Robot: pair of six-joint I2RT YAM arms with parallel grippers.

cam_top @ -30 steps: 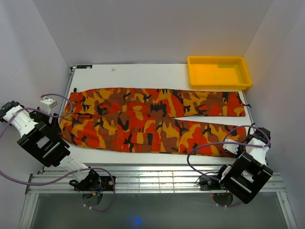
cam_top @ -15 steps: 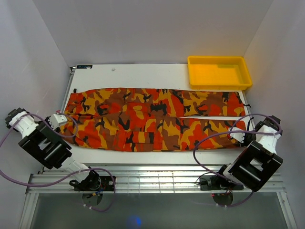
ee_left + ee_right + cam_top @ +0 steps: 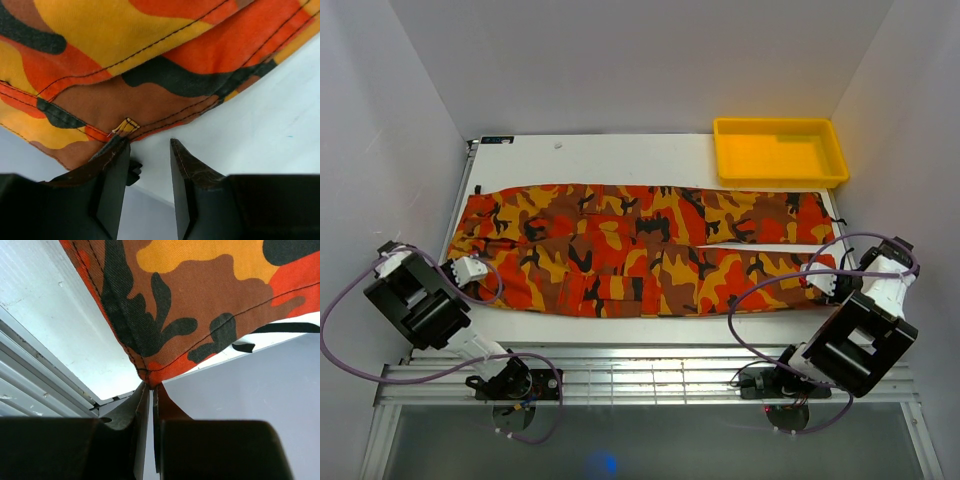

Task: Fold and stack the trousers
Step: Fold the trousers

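Observation:
The camouflage trousers (image 3: 620, 250) lie flat along the white table (image 3: 620, 160), waist at the left, legs side by side running right. My left gripper (image 3: 480, 268) sits at the near-left waist corner. In the left wrist view it (image 3: 148, 145) is open, its left finger touching the waistband edge of the trousers (image 3: 125, 75), with bare table between the jaws. My right gripper (image 3: 817, 281) is at the near leg's hem. In the right wrist view it (image 3: 151, 390) is shut on the hem corner of the trousers (image 3: 200, 300).
A yellow plastic tray (image 3: 780, 181) stands at the far right corner, just beyond the far leg's hem. A ridged metal rail (image 3: 650, 375) runs along the table's near edge. White walls close in on the left, right and back.
My left gripper has come down at the near waist corner. My right gripper has lifted the near leg's hem, and that leg now lies closer to the far leg.

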